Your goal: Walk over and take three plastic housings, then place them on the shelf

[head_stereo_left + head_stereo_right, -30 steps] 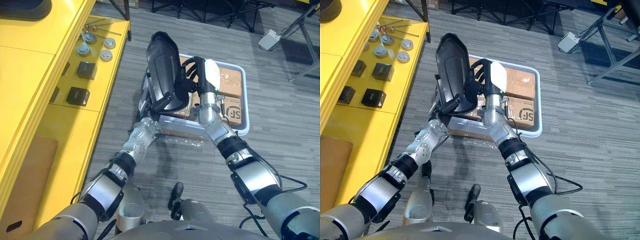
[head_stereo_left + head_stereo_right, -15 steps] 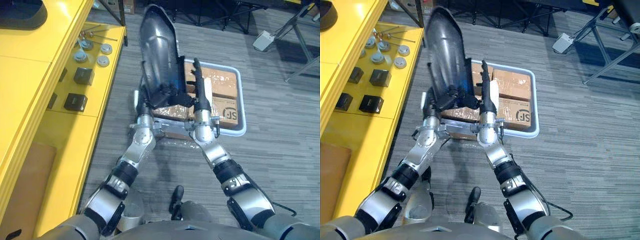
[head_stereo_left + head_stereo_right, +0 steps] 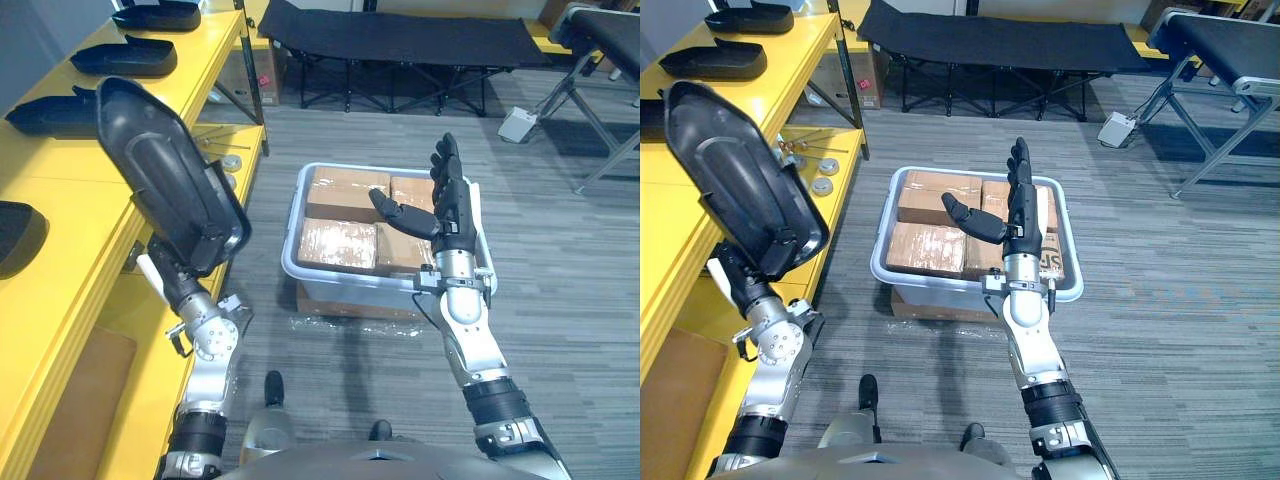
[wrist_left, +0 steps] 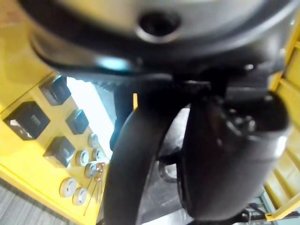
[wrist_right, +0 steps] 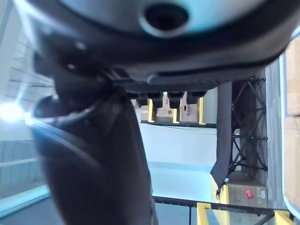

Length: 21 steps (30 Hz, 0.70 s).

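A large black plastic housing (image 3: 168,185) is held upright over the edge of the yellow shelf (image 3: 60,200), its hollow side facing me. My left hand (image 3: 178,280) grips its lower end from below, the fingers mostly hidden behind it. My right hand (image 3: 447,203) is raised over the bin, fingers straight, thumb out, holding nothing. More black housings lie on the shelf: four (image 3: 124,58), one of them partly (image 3: 48,112) behind the held one.
A pale bin (image 3: 300,272) of taped cardboard boxes (image 3: 338,243) stands on the grey floor ahead. Small metal parts (image 3: 822,184) lie on the lower shelf level. A black cot (image 3: 400,40) and metal stands (image 3: 1210,150) are at the back.
My right hand has let go of the housing and opened. My left hand has swung the housing left, from above the bin to the shelf edge. The camera has tilted up.
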### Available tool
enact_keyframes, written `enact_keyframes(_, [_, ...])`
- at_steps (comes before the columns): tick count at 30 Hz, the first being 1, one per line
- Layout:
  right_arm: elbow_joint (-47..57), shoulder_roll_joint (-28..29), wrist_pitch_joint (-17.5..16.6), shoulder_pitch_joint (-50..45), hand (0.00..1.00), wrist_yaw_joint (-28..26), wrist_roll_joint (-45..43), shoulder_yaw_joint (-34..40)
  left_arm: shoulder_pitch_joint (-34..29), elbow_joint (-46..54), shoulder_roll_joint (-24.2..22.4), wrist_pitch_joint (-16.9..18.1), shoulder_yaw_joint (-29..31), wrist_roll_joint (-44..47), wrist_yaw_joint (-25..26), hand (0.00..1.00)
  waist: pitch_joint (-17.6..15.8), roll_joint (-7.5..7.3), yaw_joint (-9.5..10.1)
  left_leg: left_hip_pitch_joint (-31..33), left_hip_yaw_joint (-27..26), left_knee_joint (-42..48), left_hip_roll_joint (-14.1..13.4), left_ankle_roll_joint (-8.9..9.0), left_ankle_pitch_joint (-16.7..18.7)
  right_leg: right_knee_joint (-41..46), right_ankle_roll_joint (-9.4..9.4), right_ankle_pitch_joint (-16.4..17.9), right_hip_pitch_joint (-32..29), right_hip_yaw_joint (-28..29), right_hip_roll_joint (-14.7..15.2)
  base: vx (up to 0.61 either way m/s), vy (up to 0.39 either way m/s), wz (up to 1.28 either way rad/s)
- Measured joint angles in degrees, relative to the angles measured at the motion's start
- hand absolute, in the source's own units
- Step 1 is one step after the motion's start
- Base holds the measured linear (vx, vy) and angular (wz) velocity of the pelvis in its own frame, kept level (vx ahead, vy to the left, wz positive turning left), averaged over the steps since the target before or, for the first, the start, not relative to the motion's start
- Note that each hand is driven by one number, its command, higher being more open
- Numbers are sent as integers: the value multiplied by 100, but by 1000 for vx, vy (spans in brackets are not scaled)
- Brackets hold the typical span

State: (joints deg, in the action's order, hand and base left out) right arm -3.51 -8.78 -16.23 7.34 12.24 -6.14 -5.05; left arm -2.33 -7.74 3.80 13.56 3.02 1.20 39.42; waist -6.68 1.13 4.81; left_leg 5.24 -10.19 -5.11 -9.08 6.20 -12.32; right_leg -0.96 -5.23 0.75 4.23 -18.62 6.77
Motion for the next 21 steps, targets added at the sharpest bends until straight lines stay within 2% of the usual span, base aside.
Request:
enact_keyframes(3, [10, 1, -96, -162, 100, -638, -647, 84, -255, 228, -81, 35, 63, 113, -264, 0, 206, 27, -3, 11, 63, 0, 64, -14, 14, -27, -14, -8, 46, -73, 46, 19, 7, 12])
enact_keyframes(5, [9, 7, -95, -214, 100, -909, -881, 107, -299, 424, -82, 107, 61, 326, -540, 0, 212, 30, 6, 16, 141, 0, 80, -13, 13, -38, -15, -6, 96, -153, 49, 15, 1, 18])
enact_keyframes(8, [8, 25, -47, -237, 100, -1485, -1453, 78, -411, 841, -108, 184, 55, 672, -1049, 0, 241, 57, 77, 33, 190, 0, 99, -15, 10, -45, -16, -6, 117, -199, 54, 4, -8, 9])
enact_keyframes(10, [1, 18, 94, -259, 100, -1968, -1859, 36, -611, 1211, -121, 273, 9, 1085, -1609, 0, 289, 122, 86, 41, 272, 0, 155, -17, 9, -52, -36, 6, 174, -293, 86, 28, -6, 20])
enact_keyframes(15, [-38, 7, 340, -266, 100, -2549, -2239, -236, -870, 1828, -120, 292, -24, 1677, -2686, 0, 405, 253, 156, 104, 409, 0, 217, -32, 0, -56, -105, 14, 203, -445, 117, 18, -8, 15])
enact_keyframes(21, [-99, 9, 352, -263, 100, -2919, -2239, -519, -1097, 2301, -115, 292, -225, 1869, -3505, 0, 480, 207, 269, 121, 451, 0, 252, -91, -45, -34, -124, 34, 205, -487, 143, 6, -8, 5])
